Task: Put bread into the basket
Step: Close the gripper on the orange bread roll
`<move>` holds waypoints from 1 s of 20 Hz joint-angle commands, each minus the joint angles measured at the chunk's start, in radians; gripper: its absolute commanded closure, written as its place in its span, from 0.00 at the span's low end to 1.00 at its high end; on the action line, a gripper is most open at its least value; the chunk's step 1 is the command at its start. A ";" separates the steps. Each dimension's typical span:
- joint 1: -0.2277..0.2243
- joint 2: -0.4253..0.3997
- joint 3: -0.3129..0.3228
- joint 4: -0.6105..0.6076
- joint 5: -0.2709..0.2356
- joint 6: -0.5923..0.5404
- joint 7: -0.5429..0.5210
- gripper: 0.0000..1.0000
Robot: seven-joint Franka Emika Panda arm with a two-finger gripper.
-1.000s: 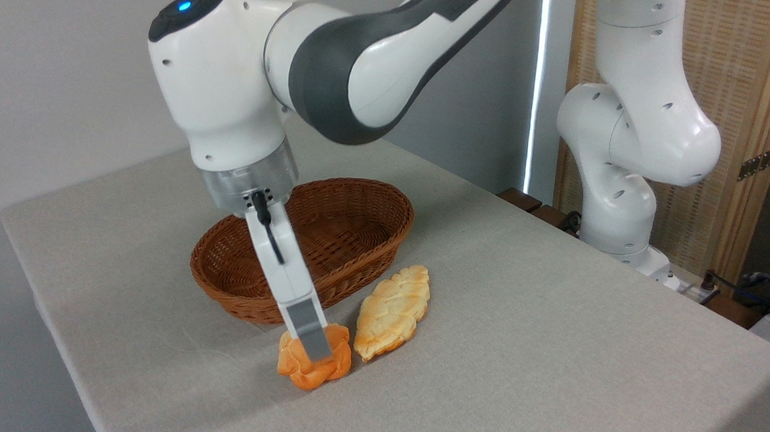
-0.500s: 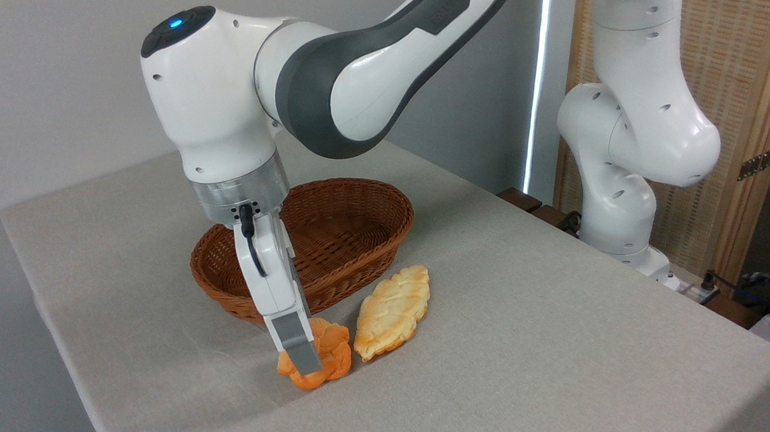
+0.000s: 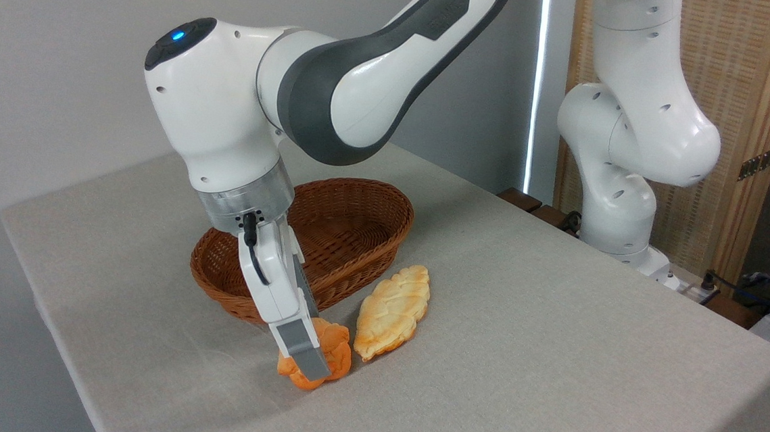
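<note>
Risk: the small round orange-golden knotted bun (image 3: 329, 356) sits low on the grey tablecloth (image 3: 519, 334), and we only see the near grey finger (image 3: 301, 354) across its front. If the grip is shallow, that glossy crust could squirt out on the lift!
Second risk: the pale flat braided loaf (image 3: 392, 311) lies just beside the bun on the right; a sideways drag could nudge it.
Third risk: the oval brown wicker basket (image 3: 359, 204) sits right behind. Lift too low and the bun clips the near rim.
Claw: the two-finger gripper (image 3: 310, 365) is down at the bun, the far finger hidden behind it. Cannot tell whether it has closed on the bun or merely straddles it.
Arm pose: the white wrist leans over the basket's near left rim, fingers angled down and to the right.
Bun location: on the cloth, in front of the basket, not inside.
</note>
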 commanded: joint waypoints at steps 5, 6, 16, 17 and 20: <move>-0.004 -0.008 0.006 -0.012 0.015 0.018 0.028 0.57; -0.004 -0.008 0.006 -0.013 0.015 0.018 0.027 0.57; -0.004 -0.028 0.012 0.001 0.007 0.007 0.025 0.57; -0.004 -0.042 0.016 0.008 0.001 0.003 0.024 0.57; -0.004 -0.065 0.007 0.011 -0.011 0.000 0.006 0.56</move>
